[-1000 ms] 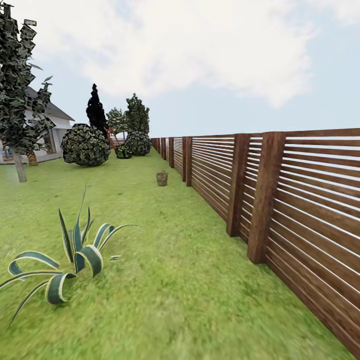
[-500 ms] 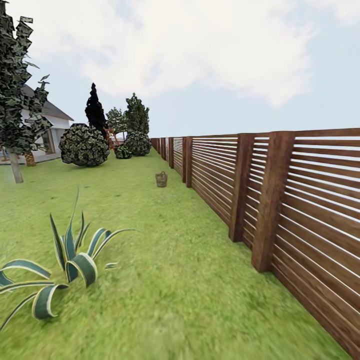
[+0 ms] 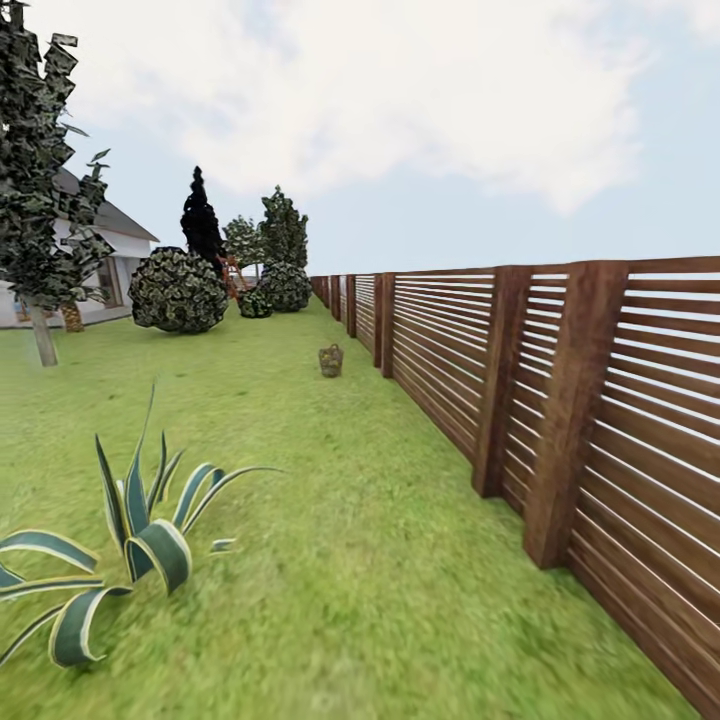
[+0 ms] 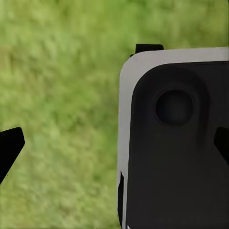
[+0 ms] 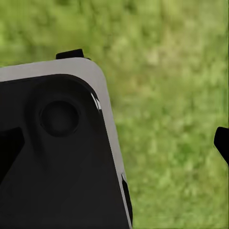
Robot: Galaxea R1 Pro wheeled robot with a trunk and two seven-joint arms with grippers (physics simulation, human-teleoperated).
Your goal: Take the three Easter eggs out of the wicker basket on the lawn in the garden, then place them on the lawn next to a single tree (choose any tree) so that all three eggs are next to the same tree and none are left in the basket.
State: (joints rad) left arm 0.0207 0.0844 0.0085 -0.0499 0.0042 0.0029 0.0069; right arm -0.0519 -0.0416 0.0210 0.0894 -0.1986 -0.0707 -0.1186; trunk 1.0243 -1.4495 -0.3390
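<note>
From the head view, the lawn point(image 3: 330, 500) runs away in a long green strip with a brown slatted fence point(image 3: 560, 400) along its right side. Far down that strip, just beside the fence and standing upright on the grass, is the wicker basket point(image 3: 331, 360), too small from here to see what lies in it. At the left stands the tree point(image 3: 40, 220), its pale trunk rising from the grass under dark, flecked leaf clumps, with the white house point(image 3: 110, 270) behind it. Round bushes point(image 3: 178, 291) sit further back, beside a near-black tree point(image 3: 201, 225), and a striped spiky plant point(image 3: 130, 540) sprawls in the near left corner. In the left wrist view, blurred grass lies below, a rounded grey-and-black part of the robot point(image 4: 176, 143) covers much of one side, and the left gripper point(image 4: 117, 145) shows as two dark fingertips point(image 4: 10, 145) at opposite edges, spread wide with nothing between them. In the right wrist view it is the same: grass, a rounded grey-and-black body point(image 5: 57, 152), and the right gripper point(image 5: 117, 143) with a dark fingertip point(image 5: 222, 140) at either edge, spread apart and empty.
</note>
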